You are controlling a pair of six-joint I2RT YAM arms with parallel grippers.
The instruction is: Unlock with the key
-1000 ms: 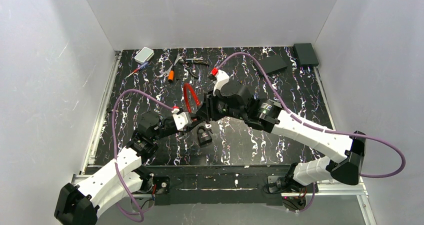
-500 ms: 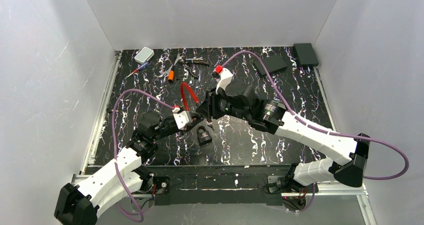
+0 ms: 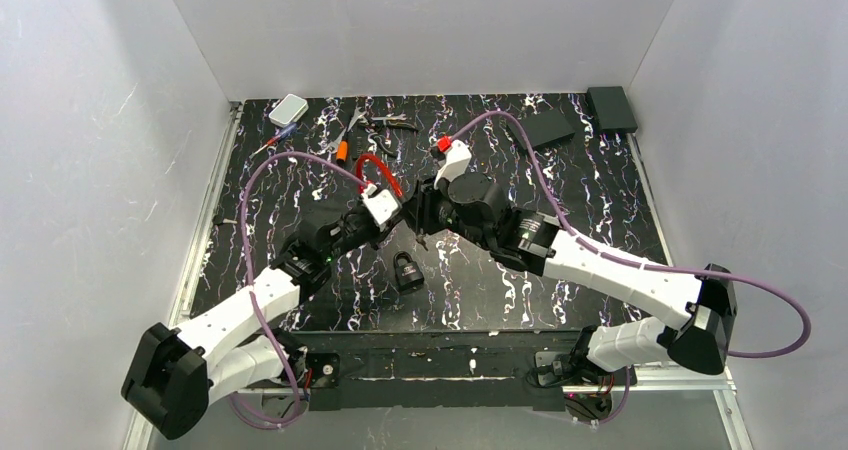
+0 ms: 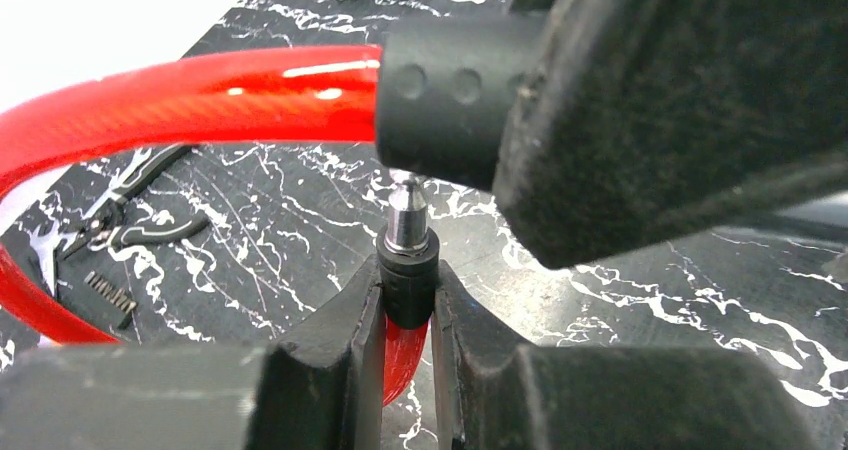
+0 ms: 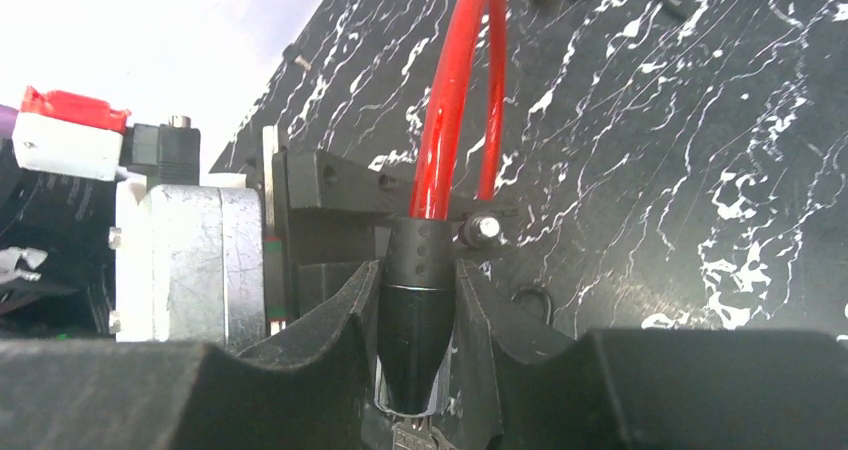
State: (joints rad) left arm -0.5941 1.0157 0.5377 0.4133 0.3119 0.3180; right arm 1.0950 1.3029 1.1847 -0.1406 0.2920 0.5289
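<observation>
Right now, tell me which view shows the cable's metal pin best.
Left wrist: the pin sits sharp and central, its collar clamped between the left fingers, just below the lock body. Right wrist shows only what looks like its tip beside the lock body. In the top view it is too small to see.

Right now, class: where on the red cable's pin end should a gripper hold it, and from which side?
Take the black collar just behind the metal pin, pinching across it from its two sides, as the left gripper does. The collar is a short round sleeve that sits between the fingers, and gripping there leaves the pin bare to enter the lock body.
</observation>
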